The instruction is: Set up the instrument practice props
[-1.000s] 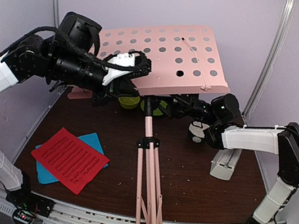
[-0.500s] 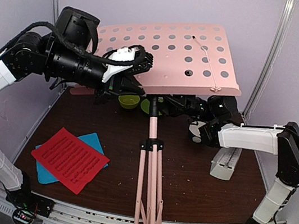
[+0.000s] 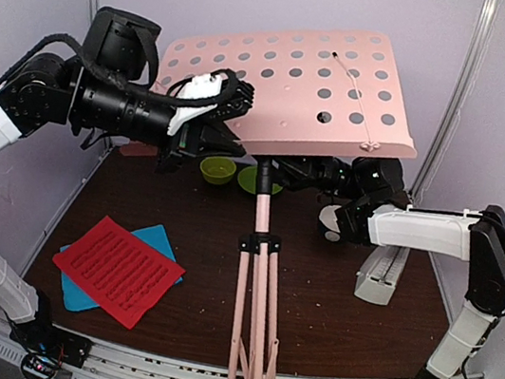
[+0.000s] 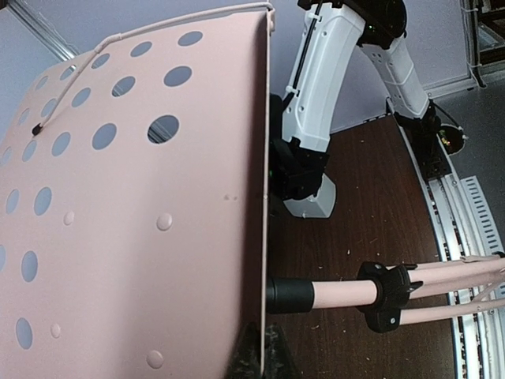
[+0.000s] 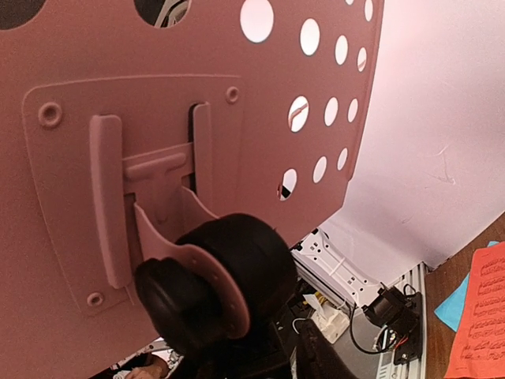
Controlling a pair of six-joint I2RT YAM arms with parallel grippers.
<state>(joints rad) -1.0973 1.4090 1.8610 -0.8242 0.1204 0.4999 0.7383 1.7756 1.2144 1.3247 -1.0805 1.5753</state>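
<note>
From above, the stand (image 3: pixel 287 89) rises at mid-bench (image 3: pixel 328 317). Its holed pink panel is tilted up high, and its legs are drawn close together, with the feet down at the near edge. The left pincer (image 3: pixel 235 108) is clamped tight on the panel's lower edge. The right arm (image 3: pixel 419 230) reaches in from the right beneath the panel. The right pincer is hidden there, so whether it is open or holding anything cannot be told. The red page (image 3: pixel 120 269) lies on the cyan page (image 3: pixel 160 237) at the near left. The metronome (image 3: pixel 382 273) lies to the right, near the right arm. Two green dishes (image 3: pixel 218 170) sit far back under the panel, and a small bowl (image 3: pixel 329 223) is right of the pole.

In the left wrist view, the panel's edge runs between the dark fingers (image 4: pixel 278 357), and the pole (image 4: pixel 335 292) stretches away to the right.

In the right wrist view, the panel's back fills the frame. A bracket (image 5: pixel 134 181) is fixed to it, with a black knob (image 5: pixel 225 272) just below. This view does not show the grip either. The pages show at the lower right.
</note>
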